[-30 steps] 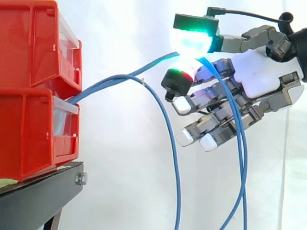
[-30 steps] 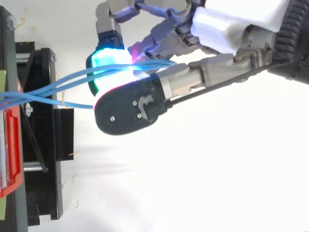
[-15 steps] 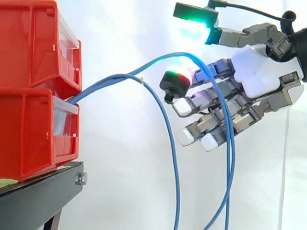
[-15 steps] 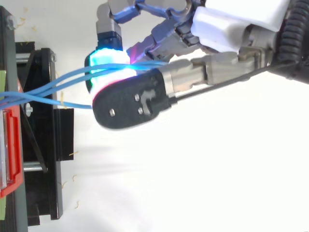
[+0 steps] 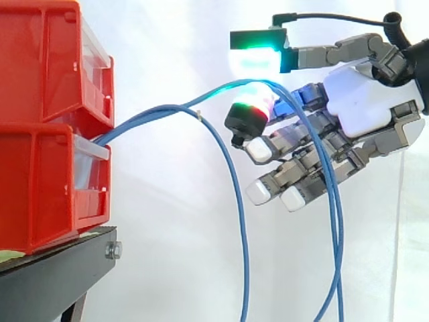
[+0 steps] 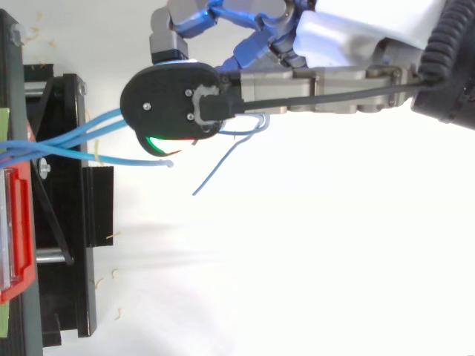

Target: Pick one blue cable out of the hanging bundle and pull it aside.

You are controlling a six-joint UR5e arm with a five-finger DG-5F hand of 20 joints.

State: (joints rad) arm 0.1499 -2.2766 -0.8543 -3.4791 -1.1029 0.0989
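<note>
1. Right half of the side view: hand (image 5: 362, 100) comes in from the right edge, palm facing left toward the bins.
2. Fingers are loosely extended, but the thumb and top finger are closed on the cables. The thumb (image 5: 255, 57) is held straight out on top, its pad glowing green. The top finger's pad (image 5: 249, 113), glowing red and green, sits below it with only the cables between the two.
3. Raised blue cables (image 5: 337, 255) run between these pads. They crest just under the thumb pad, are pinched between it and the top finger, then drop in front of the lower fingers to the bottom edge.
4. Lower fingertips (image 5: 258, 193) glow white, spread and apart from each other.
5. Hanging blue cable (image 5: 236, 201) stays clear of the hand. It peaks left of the fingertips at centre frame and falls to the bottom edge.
6. All cables come out at the left, at the front of the bins, where the upper red bin (image 5: 47, 60) meets the lower red bin (image 5: 47, 188).
7. Bins sit on the black stand (image 5: 53, 275) at lower left, with the white curtain (image 5: 167, 268) behind.
8. Top view: the black back of the thumb (image 6: 178, 100) covers the cables near upper centre. Blue strands (image 6: 67, 137) run from the left edge in under it, and one thin strand (image 6: 223, 163) trails out below toward centre frame.
</note>
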